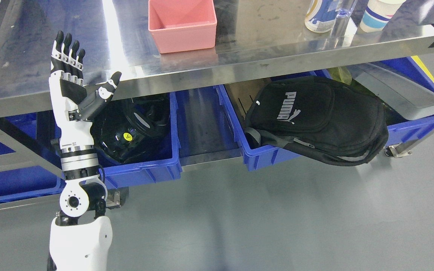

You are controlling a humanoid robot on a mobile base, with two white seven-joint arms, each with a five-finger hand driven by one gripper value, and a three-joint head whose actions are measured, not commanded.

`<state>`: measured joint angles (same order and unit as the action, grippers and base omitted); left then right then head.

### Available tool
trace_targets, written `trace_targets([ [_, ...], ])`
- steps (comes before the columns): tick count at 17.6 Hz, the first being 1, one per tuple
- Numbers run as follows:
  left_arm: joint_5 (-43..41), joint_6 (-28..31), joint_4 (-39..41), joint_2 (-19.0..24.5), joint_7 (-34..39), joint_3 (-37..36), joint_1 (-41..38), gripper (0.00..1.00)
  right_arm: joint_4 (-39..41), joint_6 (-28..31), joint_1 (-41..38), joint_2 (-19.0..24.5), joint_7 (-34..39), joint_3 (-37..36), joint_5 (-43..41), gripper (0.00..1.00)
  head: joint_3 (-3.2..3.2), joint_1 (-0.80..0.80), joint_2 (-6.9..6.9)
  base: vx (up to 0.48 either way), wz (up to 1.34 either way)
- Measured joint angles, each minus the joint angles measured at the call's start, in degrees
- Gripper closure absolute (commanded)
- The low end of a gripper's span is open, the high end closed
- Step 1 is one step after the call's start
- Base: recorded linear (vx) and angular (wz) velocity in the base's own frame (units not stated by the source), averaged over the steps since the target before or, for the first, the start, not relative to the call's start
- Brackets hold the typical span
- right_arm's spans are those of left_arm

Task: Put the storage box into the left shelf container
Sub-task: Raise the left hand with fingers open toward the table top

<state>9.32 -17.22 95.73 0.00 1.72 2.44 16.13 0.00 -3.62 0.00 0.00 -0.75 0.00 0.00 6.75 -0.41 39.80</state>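
Observation:
A pink storage box (182, 24), open and empty, stands on the steel table top (239, 41) near its front edge, upper middle of the head view. My left hand (74, 73) is raised at the left, at the table's front edge, fingers straight and spread, thumb out, holding nothing. It is well left of the pink box and not touching it. Below the table on the shelf sits the left blue bin (153, 171), holding a black helmet-like object (132, 131). My right arm is out of view.
A right blue bin (262, 156) holds a black Puma backpack (317, 118) that overhangs its front. A grey lid (401, 94) lies further right. Bottles and a cup (379, 15) stand on the table's far right. Grey floor lies in front.

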Motion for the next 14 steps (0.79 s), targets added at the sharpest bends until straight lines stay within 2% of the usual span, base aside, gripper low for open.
trace_targets([
  [11, 0.0, 0.8, 0.0, 0.0, -0.5, 0.3, 1.6, 0.0, 0.0, -0.1, 0.0, 0.0, 0.0, 0.0, 0.0, 0.0, 0.0, 0.0, 0.0, 0.0, 0.0],
  [14, 0.0, 1.4, 0.0, 0.0, -3.5, 0.4, 2.4, 0.0, 0.0, -0.1, 0.0, 0.0, 0.0, 0.0, 0.0, 0.0, 0.0, 0.0, 0.0, 0.0, 0.0],
])
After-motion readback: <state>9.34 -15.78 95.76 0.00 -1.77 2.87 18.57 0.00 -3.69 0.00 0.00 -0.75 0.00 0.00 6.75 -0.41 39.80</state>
